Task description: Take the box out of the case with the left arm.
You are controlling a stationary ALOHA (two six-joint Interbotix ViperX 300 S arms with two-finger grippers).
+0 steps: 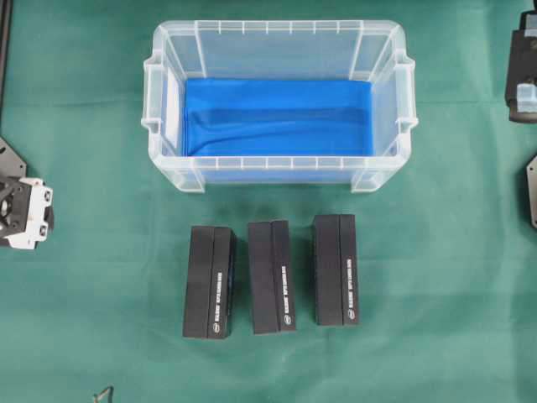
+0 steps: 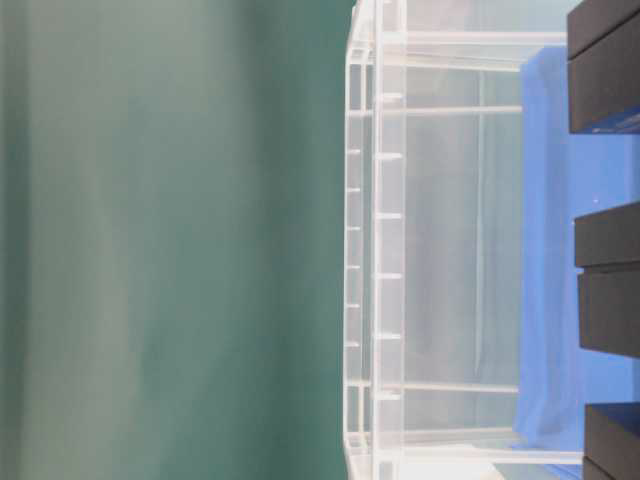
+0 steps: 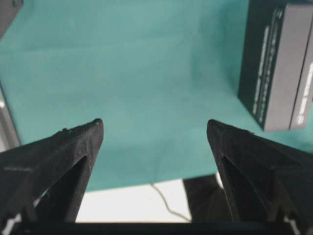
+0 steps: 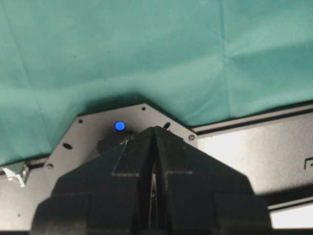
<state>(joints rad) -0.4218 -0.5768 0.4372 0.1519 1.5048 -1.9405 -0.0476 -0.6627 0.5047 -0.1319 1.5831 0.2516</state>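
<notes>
The clear case [image 1: 277,27] stands at the back middle of the table, and inside it I see only the blue cloth [image 1: 277,117]. Three black boxes [image 1: 210,281] [image 1: 271,277] [image 1: 336,269] lie side by side on the green mat in front of it. The left arm [image 1: 25,211] sits at the far left edge, well away from them. My left gripper [image 3: 154,122] is open over bare mat with nothing between its fingers, and one black box [image 3: 279,63] lies to its upper right. My right gripper [image 4: 154,128] is shut and empty.
The right arm [image 1: 522,80] rests at the far right edge, its gripper over a grey base plate [image 4: 98,132] with a blue light. The table-level view shows the case wall [image 2: 390,250] and box ends [image 2: 610,300] sideways. A thin wire [image 3: 164,200] runs below the mat's edge.
</notes>
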